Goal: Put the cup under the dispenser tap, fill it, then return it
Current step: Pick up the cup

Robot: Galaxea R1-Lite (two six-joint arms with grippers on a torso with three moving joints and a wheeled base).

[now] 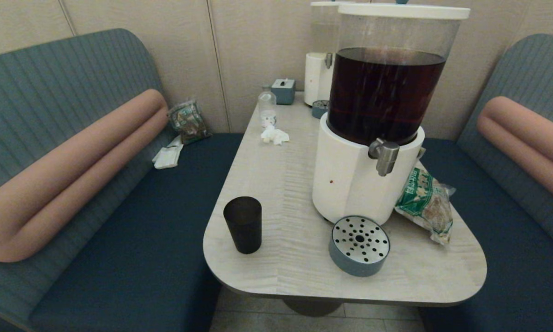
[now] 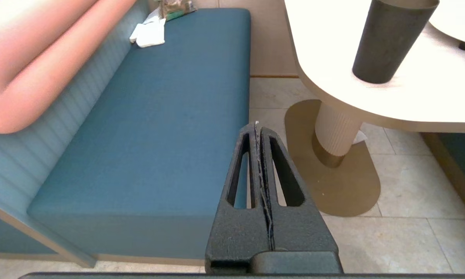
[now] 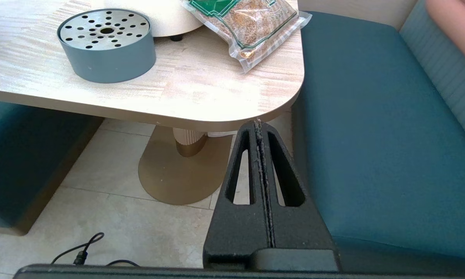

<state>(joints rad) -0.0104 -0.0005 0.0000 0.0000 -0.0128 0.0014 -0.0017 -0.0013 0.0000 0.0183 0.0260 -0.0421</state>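
Cup (image 1: 242, 224) stands untouched at table (image 1: 285, 184) edge, well apart from dispenser tap (image 1: 384, 157); left claw (image 2: 257, 128) and right claw (image 3: 258, 126) parked low, pinched closed, empty.

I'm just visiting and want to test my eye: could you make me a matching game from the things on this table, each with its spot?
Things:
1. dark smoky plastic cup
2. brushed-silver dispenser tap
3. round grey drip tray with holed metal top
4. green-printed snack bag

Places:
A. on the white dispenser base
B. table's near-left corner
C. below the tap, near edge
D. table's right edge

Pairs: 1-B, 2-A, 3-C, 4-D
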